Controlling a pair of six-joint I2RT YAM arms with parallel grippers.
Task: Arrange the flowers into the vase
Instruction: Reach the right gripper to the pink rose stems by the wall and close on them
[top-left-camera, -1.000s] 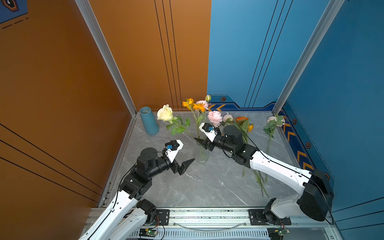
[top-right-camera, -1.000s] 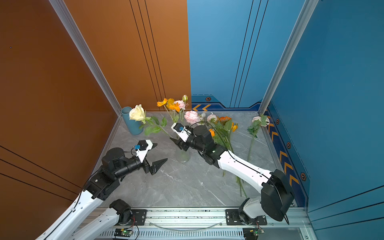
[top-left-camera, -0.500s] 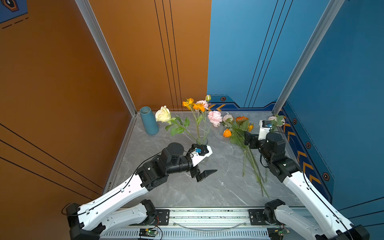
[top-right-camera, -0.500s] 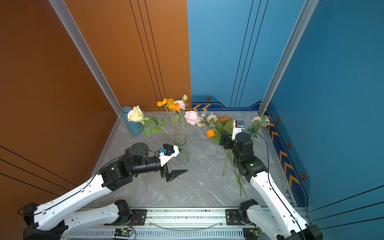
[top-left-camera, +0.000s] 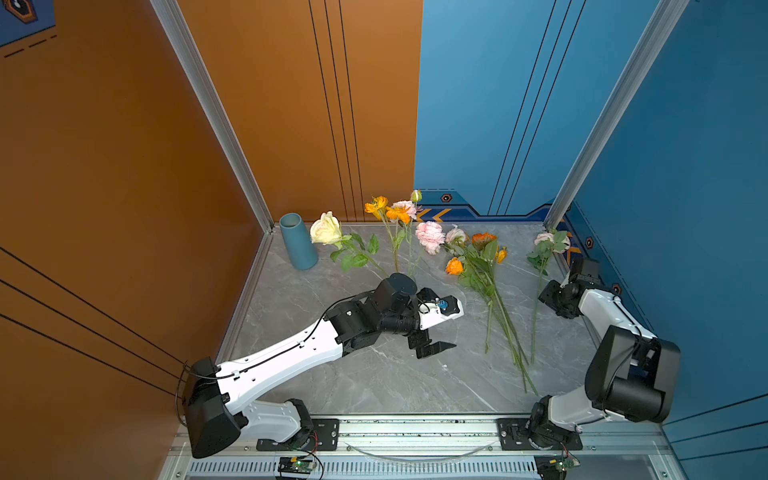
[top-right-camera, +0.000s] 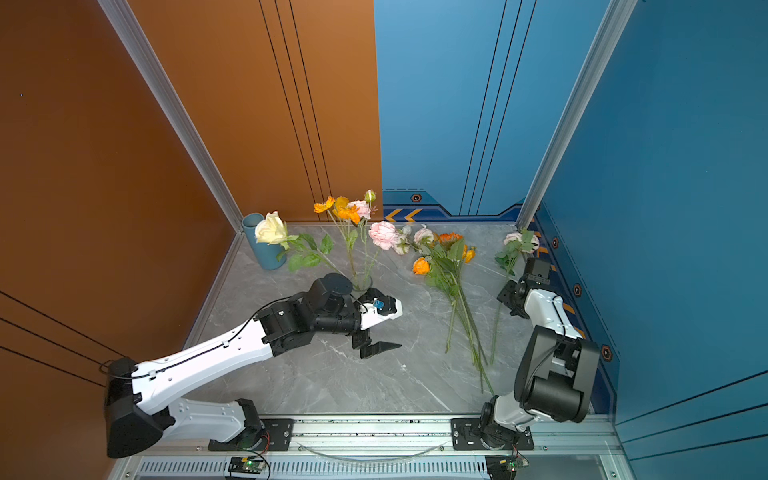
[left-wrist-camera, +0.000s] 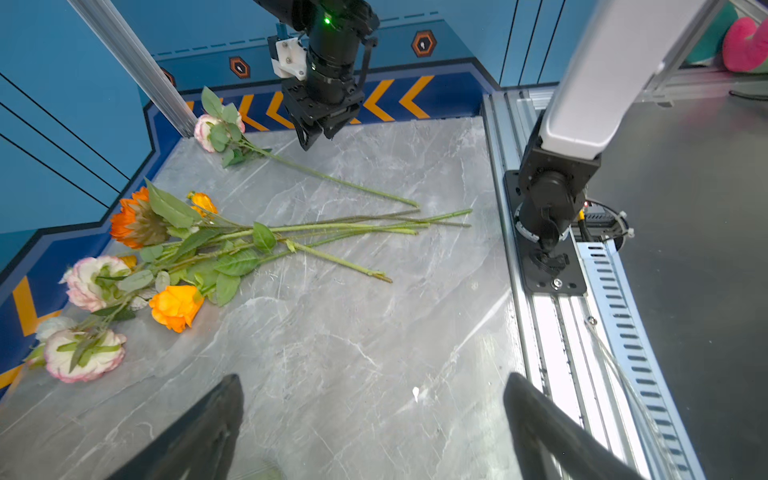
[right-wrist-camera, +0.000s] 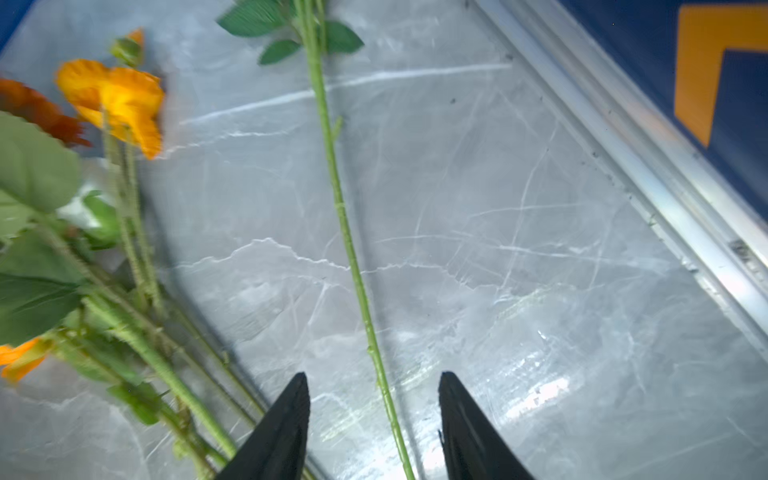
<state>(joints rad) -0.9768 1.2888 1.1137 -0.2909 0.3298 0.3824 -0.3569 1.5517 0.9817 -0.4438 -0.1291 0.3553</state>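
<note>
The right jaws are set apart astride the lone flower's stem (right-wrist-camera: 332, 137), flat on the desk (right-wrist-camera: 498, 249), seemingly for pinching; the left jaws are spread wide, empty, held clear mid-desk.

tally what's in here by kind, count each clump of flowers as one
vases: 2, blue vase and glass vase
flower clumps: 3, bunch standing in the glass vase, pile lying flat, lone pink flower
tools: 2, left tool and right tool, both open
total: 7
</note>
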